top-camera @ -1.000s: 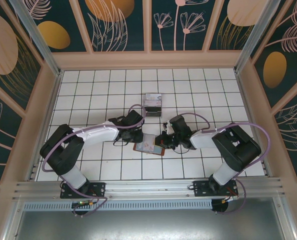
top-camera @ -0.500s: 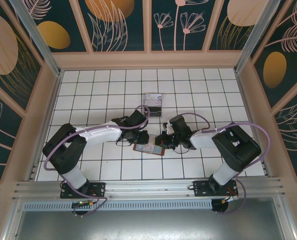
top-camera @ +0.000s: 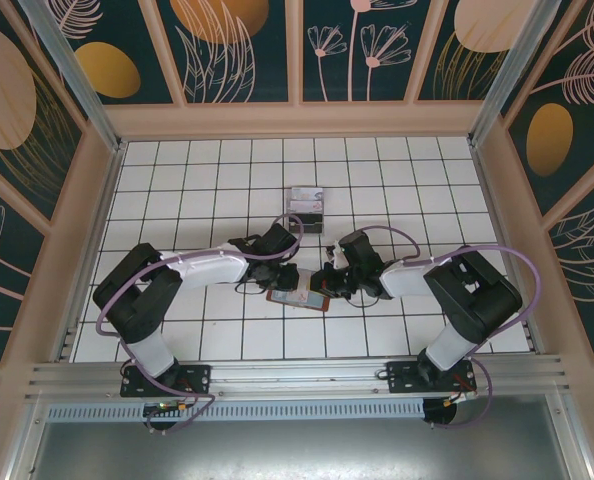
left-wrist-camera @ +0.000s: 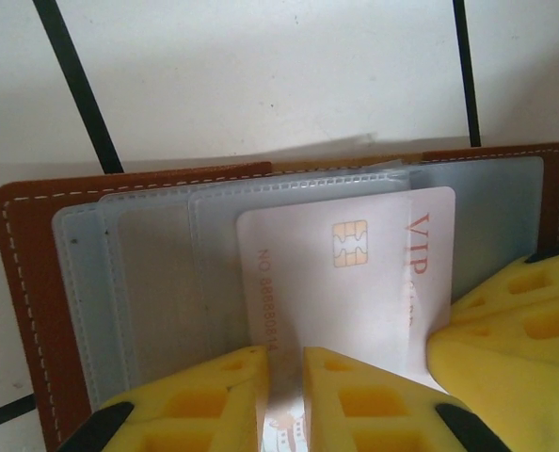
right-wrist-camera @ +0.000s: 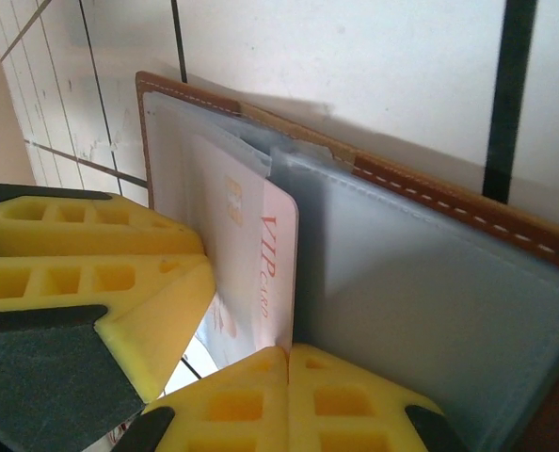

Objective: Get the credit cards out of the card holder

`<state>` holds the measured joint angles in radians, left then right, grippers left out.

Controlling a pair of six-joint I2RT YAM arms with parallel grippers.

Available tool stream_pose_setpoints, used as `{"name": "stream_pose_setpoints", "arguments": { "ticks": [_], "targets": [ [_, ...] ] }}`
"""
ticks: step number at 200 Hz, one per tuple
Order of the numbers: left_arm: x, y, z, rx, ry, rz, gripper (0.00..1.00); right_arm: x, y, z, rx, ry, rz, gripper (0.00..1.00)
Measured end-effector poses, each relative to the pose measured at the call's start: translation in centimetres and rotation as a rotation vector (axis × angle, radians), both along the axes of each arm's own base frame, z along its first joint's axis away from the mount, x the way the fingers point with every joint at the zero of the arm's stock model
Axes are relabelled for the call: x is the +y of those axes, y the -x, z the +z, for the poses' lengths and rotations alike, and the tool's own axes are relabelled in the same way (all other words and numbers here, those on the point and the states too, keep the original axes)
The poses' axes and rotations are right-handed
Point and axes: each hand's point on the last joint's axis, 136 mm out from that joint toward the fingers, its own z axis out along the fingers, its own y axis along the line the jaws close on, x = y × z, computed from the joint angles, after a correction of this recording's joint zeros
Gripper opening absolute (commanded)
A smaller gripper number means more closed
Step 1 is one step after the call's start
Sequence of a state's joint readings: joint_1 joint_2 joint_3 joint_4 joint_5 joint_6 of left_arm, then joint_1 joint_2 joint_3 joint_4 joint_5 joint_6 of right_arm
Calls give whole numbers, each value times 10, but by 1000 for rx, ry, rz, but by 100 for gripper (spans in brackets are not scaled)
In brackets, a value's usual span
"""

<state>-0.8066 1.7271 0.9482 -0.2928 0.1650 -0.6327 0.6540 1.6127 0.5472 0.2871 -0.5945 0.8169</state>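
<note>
your left fingers (left-wrist-camera: 319,369) are part open over the white credit card (left-wrist-camera: 355,273), partly out of the card holder (left-wrist-camera: 25,282) at the overhead frame's centre on the counter (top-camera: 177,180). right fingers (right-wrist-camera: 303,377) clenched against its lining. pull crooked and the holder may drag along.

Overhead, close wrist views share card holder (left-wrist-camera: 148,282)

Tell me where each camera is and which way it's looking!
Top external: high above and behind the arms, looking down at the table; both arms show, left gripper and right gripper at the wallet.
Left wrist: on the left arm, facing down its own fingers, which stand apart over the card.
Right wrist: on the right arm, facing down its own shut fingers onto the wallet.
Shared: both wrist views show the card, the wallet and the other gripper's yellow finger.
</note>
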Motion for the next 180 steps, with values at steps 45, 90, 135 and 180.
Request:
{"name": "stream_pose_setpoints", "arguments": {
  "ticks": [45,90,135,180],
  "targets": [
    [4,-3,-1,-16,-22,16,20,-4,0,2,-8,19,-7,0],
    [6,-6,-1,-28,-32,33,20,-12,1,5,-14,46,-15,0],
    [9,-7,-1,-36,-27,61,20,-23,5,10,-19,84,-16,0],
    [15,-3,1,-37,-13,102,21,-32,6,19,-32,130,-9,0]
  ]
}}
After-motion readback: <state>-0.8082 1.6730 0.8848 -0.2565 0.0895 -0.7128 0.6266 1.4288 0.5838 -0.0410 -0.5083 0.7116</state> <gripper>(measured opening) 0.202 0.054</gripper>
